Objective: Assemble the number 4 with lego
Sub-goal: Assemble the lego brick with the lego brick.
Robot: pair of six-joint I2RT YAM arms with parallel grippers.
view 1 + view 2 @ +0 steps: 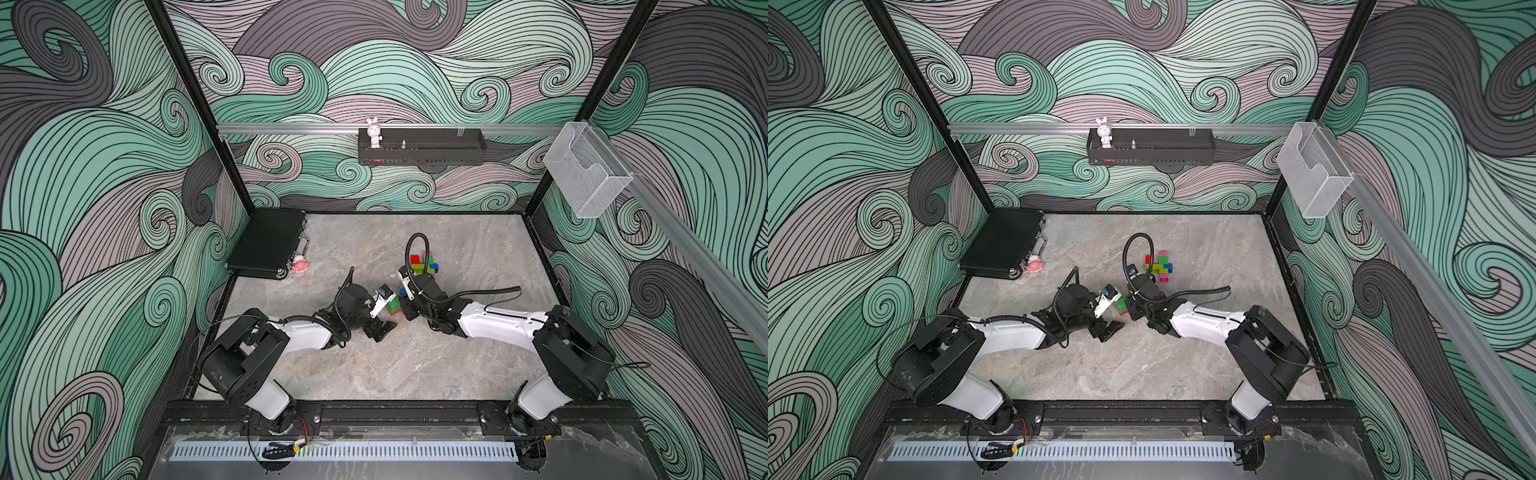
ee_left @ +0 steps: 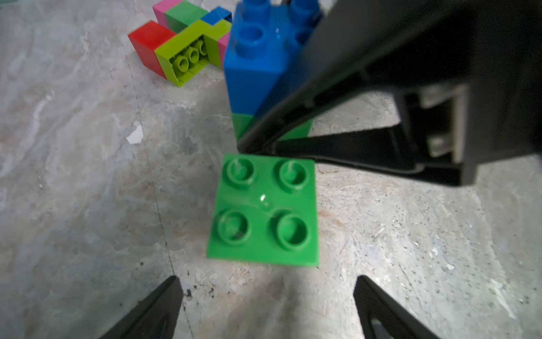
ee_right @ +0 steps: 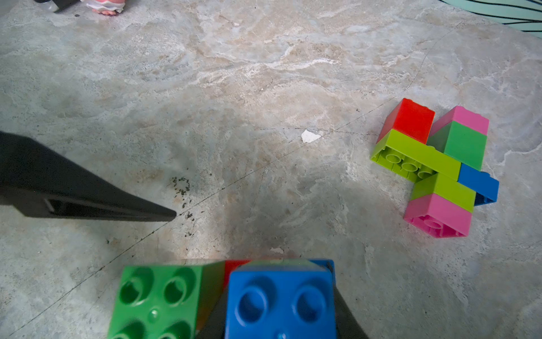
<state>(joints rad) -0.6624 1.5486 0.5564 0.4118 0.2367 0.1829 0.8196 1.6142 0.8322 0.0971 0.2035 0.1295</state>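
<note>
The left jaws stood released and wide apart, with nothing between them. A green four-stud brick (image 2: 264, 211) sat studs up on a red brick, just ahead of their tips. The right jaws were clenched on a blue brick (image 2: 252, 73), which was stacked on a second green brick (image 2: 242, 126). This stack stood just beside the first green brick; whether the two touched could not be told. Well apart from both, toward the far side of the table, a joined cluster (image 3: 434, 164) of red, lime, pink, green and blue bricks lay on its side with hollow undersides showing. A black case (image 1: 268, 243) lay at the table's far left corner.
</note>
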